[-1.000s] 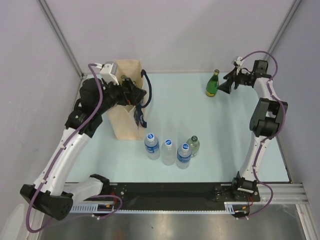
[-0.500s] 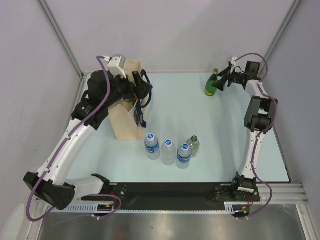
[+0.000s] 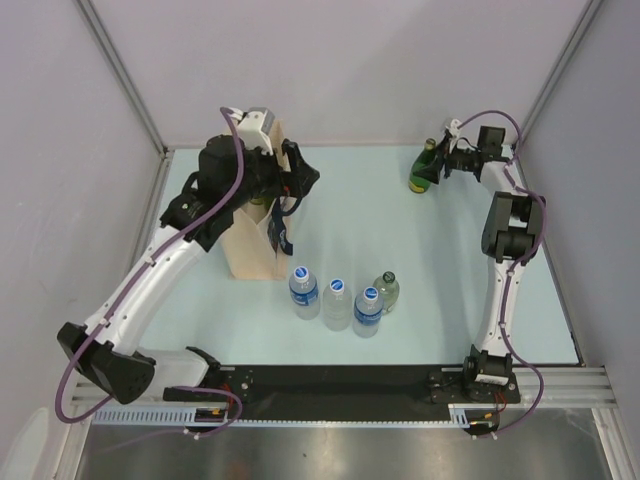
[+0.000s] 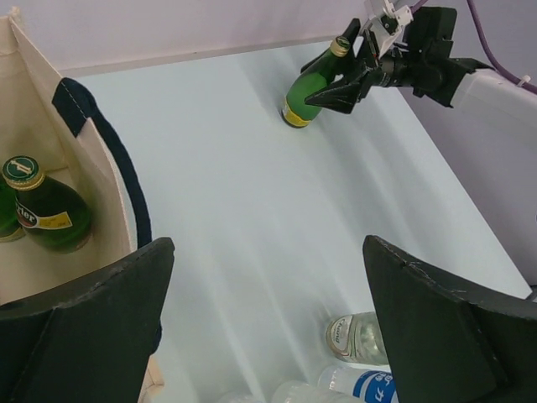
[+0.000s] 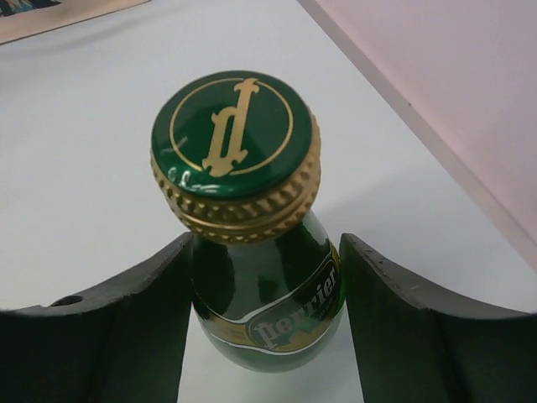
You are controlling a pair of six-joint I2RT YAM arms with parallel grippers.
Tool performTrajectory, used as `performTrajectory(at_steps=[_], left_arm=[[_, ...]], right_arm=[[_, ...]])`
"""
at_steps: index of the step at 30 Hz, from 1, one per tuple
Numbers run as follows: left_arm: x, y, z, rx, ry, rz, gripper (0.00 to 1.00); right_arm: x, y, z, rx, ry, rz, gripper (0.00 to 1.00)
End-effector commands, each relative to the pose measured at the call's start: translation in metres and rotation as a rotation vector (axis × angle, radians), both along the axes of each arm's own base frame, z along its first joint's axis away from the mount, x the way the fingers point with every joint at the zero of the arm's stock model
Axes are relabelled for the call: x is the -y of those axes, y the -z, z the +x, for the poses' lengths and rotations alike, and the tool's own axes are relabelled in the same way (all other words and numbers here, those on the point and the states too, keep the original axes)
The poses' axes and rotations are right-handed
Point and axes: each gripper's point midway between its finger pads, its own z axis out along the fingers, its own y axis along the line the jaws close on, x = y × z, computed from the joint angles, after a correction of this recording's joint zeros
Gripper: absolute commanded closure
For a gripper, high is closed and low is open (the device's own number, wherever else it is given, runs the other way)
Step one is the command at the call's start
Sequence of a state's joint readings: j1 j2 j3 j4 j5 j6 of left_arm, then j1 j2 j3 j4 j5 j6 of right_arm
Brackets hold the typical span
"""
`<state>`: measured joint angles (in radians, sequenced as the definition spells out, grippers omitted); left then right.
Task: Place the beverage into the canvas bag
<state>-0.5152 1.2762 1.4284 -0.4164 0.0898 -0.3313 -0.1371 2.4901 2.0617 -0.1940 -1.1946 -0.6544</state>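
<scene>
The pick-up step is in hand. The right gripper grasps the bottle: its fingers press the body from both sides well below the cap, and the bottle stands on the table. The left gripper hangs spread wide and empty. The bag stands just beside it on its left, well apart from the right gripper, with at least two more bottles inside. The next move probably calls for a straight lift, a carry across to the bag, and a lowering through its mouth clear of the handle.
</scene>
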Motion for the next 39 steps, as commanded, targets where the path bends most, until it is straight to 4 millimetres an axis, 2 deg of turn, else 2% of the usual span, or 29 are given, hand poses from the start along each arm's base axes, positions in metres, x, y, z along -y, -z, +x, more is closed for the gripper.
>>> performTrajectory(at_steps=[1,2,3,5,6,8,9,10,16,18,20,21,22,23,24,25,26,27,28,32,34,35,37,38,39], left_arm=[[0.008,-0.022,0.000,0.068,0.017,0.010,0.00],[0.010,-0.020,0.000,0.065,0.019,0.016,0.00],[0.013,-0.018,-0.001,0.065,0.028,0.023,0.00],[0.018,-0.009,0.002,0.055,0.037,0.046,0.00],[0.023,-0.006,0.002,0.051,0.048,0.054,0.00],[0.029,0.004,0.006,0.041,0.060,0.081,0.00],[0.033,0.007,0.006,0.039,0.067,0.088,0.00],[0.037,0.016,0.010,0.024,0.072,0.101,0.00],[0.061,0.030,0.020,0.028,0.100,0.139,0.00],[0.072,0.040,0.022,0.022,0.120,0.163,0.00],[0.078,0.048,0.025,0.024,0.128,0.178,0.00],[0.084,0.058,0.027,0.009,0.135,0.190,0.00],[0.088,0.060,0.029,0.016,0.147,0.193,0.00],[0.093,0.069,0.030,0.004,0.159,0.203,0.00],[0.095,0.072,0.032,0.006,0.166,0.208,0.00],[0.099,0.073,0.033,0.016,0.180,0.208,0.00],[0.102,0.075,0.035,0.019,0.189,0.209,0.00],[0.107,0.080,0.038,0.018,0.202,0.210,0.00],[0.110,0.082,0.039,0.018,0.212,0.208,0.00],[0.121,0.082,0.048,0.031,0.229,0.194,0.00],[0.128,0.089,0.052,0.019,0.234,0.193,0.00],[0.130,0.087,0.056,0.022,0.227,0.188,0.00],[0.135,0.099,0.063,-0.007,0.198,0.188,0.00],[0.137,0.097,0.067,-0.009,0.184,0.180,0.00],[0.139,0.098,0.070,-0.020,0.172,0.169,0.00]], right_arm=[[-0.021,-0.019,-0.020,0.077,-0.117,-0.022,0.57],[-0.025,-0.015,-0.029,0.047,-0.129,-0.028,0.68],[-0.036,-0.024,-0.036,0.065,-0.152,-0.038,0.70],[-0.047,-0.014,-0.051,0.037,-0.184,-0.040,0.70],[-0.058,-0.021,-0.059,0.052,-0.210,-0.047,0.70],[-0.072,-0.010,-0.077,0.037,-0.248,-0.070,0.70],[-0.078,-0.015,-0.084,0.046,-0.262,-0.078,0.70],[-0.095,-0.007,-0.097,0.035,-0.301,-0.083,0.70],[-0.134,-0.007,-0.123,0.012,-0.374,-0.088,0.69],[-0.139,-0.004,-0.126,-0.008,-0.376,-0.094,0.68],[-0.143,0.001,-0.127,-0.022,-0.371,-0.112,0.62],[-0.144,0.003,-0.128,-0.042,-0.363,-0.114,0.59],[-0.143,0.002,-0.126,-0.041,-0.352,-0.119,0.47],[-0.143,0.002,-0.126,-0.046,-0.347,-0.120,0.40],[-0.142,0.003,-0.126,-0.053,-0.337,-0.122,0.21],[-0.141,-0.002,-0.125,-0.044,-0.325,-0.130,0.10],[-0.137,-0.005,-0.123,-0.037,-0.310,-0.132,0.03],[-0.135,-0.005,-0.123,-0.046,-0.293,-0.128,0.00],[-0.133,-0.014,-0.121,-0.033,-0.278,-0.124,0.00],[-0.115,-0.031,-0.118,-0.030,-0.220,-0.101,0.00],[-0.106,-0.037,-0.120,-0.039,-0.195,-0.101,0.00],[-0.095,-0.047,-0.117,-0.029,-0.157,-0.110,0.00],[-0.085,-0.056,-0.117,-0.071,-0.113,-0.089,0.00],[-0.075,-0.068,-0.118,-0.078,-0.088,-0.082,0.00],[-0.075,-0.072,-0.120,-0.090,-0.079,-0.078,0.00]])
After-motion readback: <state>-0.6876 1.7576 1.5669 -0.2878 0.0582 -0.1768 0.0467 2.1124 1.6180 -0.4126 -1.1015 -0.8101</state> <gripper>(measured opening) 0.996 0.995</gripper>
